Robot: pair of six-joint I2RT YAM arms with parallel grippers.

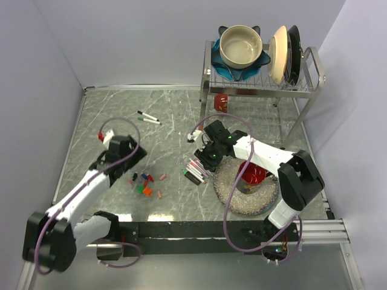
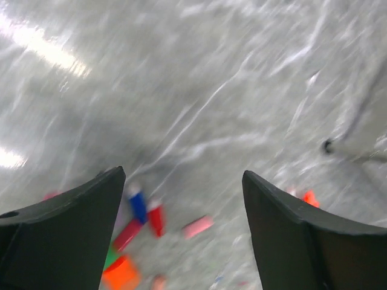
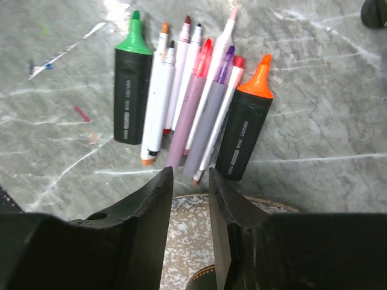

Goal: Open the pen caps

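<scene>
Several loose pen caps [image 1: 145,181] lie on the table at centre left: blue [image 2: 138,205], red [image 2: 156,219], pink [image 2: 198,226] and a chunkier orange one [image 2: 121,273]. My left gripper [image 1: 130,156] hovers just left of them. It is open and empty in its blurred wrist view [image 2: 183,175]. A row of uncapped markers [image 1: 195,171] lies at centre, among them a green highlighter [image 3: 133,90] and an orange highlighter [image 3: 245,127]. My right gripper [image 1: 208,158] is above their near ends [image 3: 188,174]. Its jaws are a narrow gap apart and hold nothing.
Two slim markers [image 1: 148,118] lie further back. A speckled plate [image 1: 233,196] with a red cup [image 1: 253,173] sits right of the marker row, and its rim shows under the right jaws [image 3: 193,241]. A dish rack [image 1: 266,84] with bowls and a red can [image 1: 221,101] stand at the back right.
</scene>
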